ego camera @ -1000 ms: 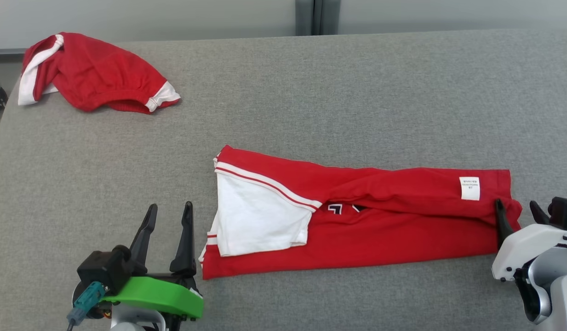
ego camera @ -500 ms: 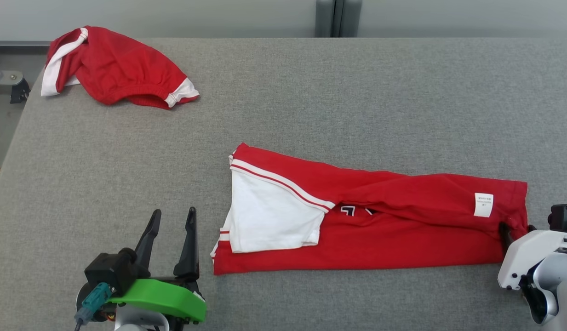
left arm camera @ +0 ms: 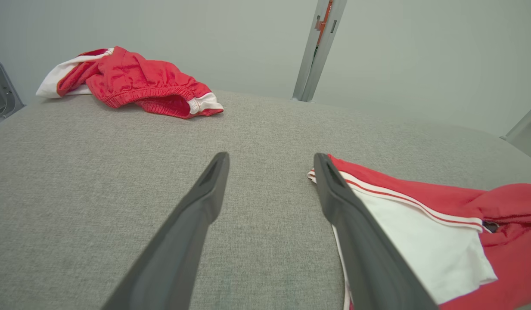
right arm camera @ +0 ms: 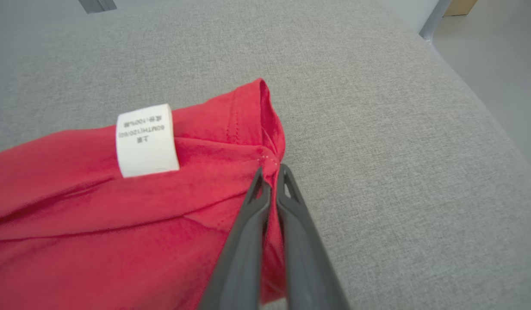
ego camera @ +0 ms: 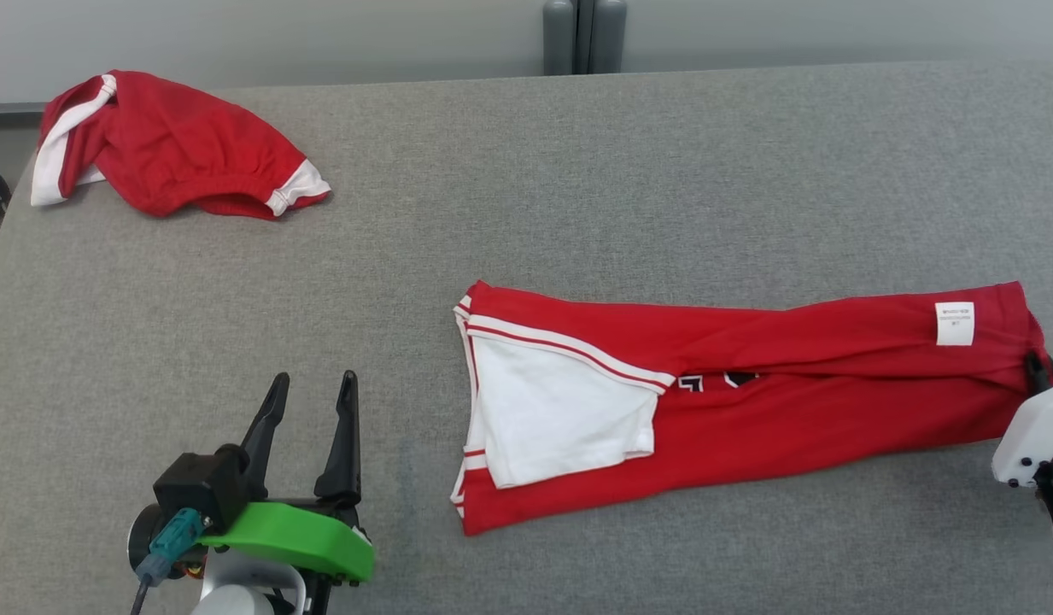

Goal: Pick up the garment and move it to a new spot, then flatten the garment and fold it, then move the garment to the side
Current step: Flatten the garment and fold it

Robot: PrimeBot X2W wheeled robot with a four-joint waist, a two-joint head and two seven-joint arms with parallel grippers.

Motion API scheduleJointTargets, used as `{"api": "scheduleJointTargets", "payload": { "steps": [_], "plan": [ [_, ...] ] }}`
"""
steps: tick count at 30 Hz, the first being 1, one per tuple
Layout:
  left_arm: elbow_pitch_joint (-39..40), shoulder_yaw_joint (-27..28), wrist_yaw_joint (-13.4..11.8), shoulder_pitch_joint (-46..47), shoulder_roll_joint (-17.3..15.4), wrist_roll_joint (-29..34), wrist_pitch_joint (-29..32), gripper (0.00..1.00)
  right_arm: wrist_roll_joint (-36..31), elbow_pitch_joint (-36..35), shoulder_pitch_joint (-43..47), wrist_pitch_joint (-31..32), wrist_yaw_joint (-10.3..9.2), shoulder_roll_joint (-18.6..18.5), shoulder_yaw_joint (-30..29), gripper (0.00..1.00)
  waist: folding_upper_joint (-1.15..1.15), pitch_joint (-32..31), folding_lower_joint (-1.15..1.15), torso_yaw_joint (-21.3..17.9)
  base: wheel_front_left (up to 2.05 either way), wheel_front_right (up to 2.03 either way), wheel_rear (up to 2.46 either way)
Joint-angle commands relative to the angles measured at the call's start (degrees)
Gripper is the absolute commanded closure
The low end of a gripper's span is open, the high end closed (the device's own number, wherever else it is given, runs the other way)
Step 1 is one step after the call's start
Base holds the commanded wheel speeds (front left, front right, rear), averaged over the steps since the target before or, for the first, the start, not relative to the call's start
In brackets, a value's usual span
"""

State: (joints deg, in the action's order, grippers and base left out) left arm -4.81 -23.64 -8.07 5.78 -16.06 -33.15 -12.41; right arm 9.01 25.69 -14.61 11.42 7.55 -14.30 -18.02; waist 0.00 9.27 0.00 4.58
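Note:
The garment [ego camera: 799,410] is a red shirt with a white, red-striped sleeve, folded into a long strip on the grey table [ego camera: 577,188]. Its white label [ego camera: 955,323] lies near the right end. My right gripper [ego camera: 1041,369] is shut on the hem at that right end; the right wrist view shows its fingers [right arm camera: 287,202] pinching red cloth [right arm camera: 119,224] beside the label [right arm camera: 147,140]. My left gripper [ego camera: 311,401] stands open above bare table, left of the sleeve end [ego camera: 560,410]. In the left wrist view, the sleeve [left arm camera: 416,241] lies just past the right finger [left arm camera: 351,224].
A second red and white garment [ego camera: 167,145] lies crumpled at the table's far left corner, also in the left wrist view [left arm camera: 136,82]. A grey post [ego camera: 584,34] stands behind the far edge. The table's right edge [right arm camera: 472,99] drops to the floor close to my right gripper.
My right gripper has closed on the garment's right hem and drawn it right; the strip has slid that way and turned slightly. The head camera has shifted. The left gripper stays open.

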Motion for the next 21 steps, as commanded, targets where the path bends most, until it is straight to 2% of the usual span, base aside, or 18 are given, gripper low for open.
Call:
{"api": "scheduleJointTargets", "payload": {
  "steps": [1, 4, 8, 13, 21],
  "plan": [
    [-0.4, 0.2, -0.1, 1.0, -0.2, 0.3, -0.1, 0.00, 0.3, -0.7, 0.0, -0.2, -0.13, -0.7, -0.9, 1.00, 0.00, -0.3, 0.00, -0.6, 0.00, 0.00, 0.00],
    [-1.0, 0.2, -0.2, 1.8, -0.1, 0.6, -0.4, 0.00, 0.9, -2.2, 0.6, 0.2, -0.12, -0.8, -1.5, 1.00, 0.00, -0.4, 0.00, -1.0, 0.00, 0.00, 0.00],
    [-1.8, 0.0, 0.1, 2.1, 0.1, 0.3, -0.7, 0.00, 4.0, -5.8, 1.1, 0.7, -0.11, 1.2, 1.4, 1.00, 0.00, -0.5, 0.00, -1.2, 0.00, 0.00, 0.00],
    [-2.4, 0.1, 0.2, 2.6, -0.2, 0.3, -0.9, 0.00, 13.6, -12.6, 2.6, 4.0, -0.10, 4.7, 10.0, 1.00, 0.00, -0.9, 0.00, 0.1, 0.00, 0.00, 0.00],
    [-2.5, 0.7, -0.5, 2.8, -0.5, 0.2, -1.1, 0.00, 19.8, -20.3, 3.6, 5.4, -0.06, 8.0, 22.6, 1.00, 0.00, -1.3, 0.00, 3.7, 0.00, 0.00, 0.00]
  ]
}}
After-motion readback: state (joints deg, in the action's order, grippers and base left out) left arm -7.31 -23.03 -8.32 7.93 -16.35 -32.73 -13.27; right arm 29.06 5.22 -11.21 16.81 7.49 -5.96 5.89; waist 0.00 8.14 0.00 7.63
